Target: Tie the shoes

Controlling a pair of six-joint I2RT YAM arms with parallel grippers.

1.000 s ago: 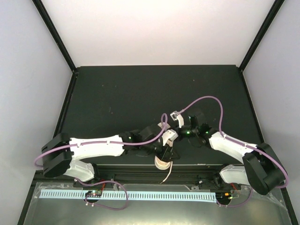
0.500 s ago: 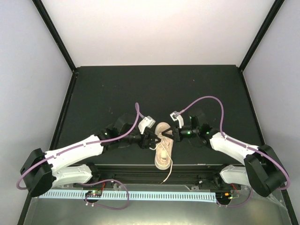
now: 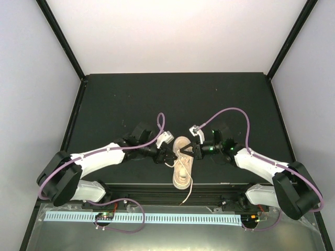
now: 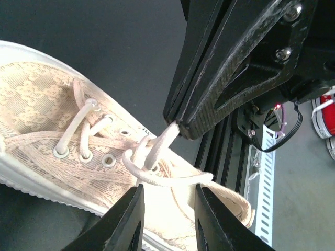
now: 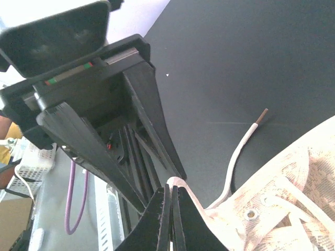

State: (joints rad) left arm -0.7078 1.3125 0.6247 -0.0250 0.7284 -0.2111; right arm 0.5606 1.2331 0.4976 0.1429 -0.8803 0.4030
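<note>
top external: small beige-pink fabric sneaker (image 3: 182, 167) lies at 6 o'clock on black table (image 3: 157, 99). right gripper (image 3: 187, 152) clamped on thin off-white lace (image 4: 159, 146) at sneaker's 3 o'clock; left gripper (image 3: 170, 157) fingers apart at 9 o'clock.

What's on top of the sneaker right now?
Thin off-white laces cross the sneaker through its eyelets. One loop runs up into the right gripper, shut on it. The left gripper is open, straddling that loop; the upper beneath its fingers is visible.
</note>
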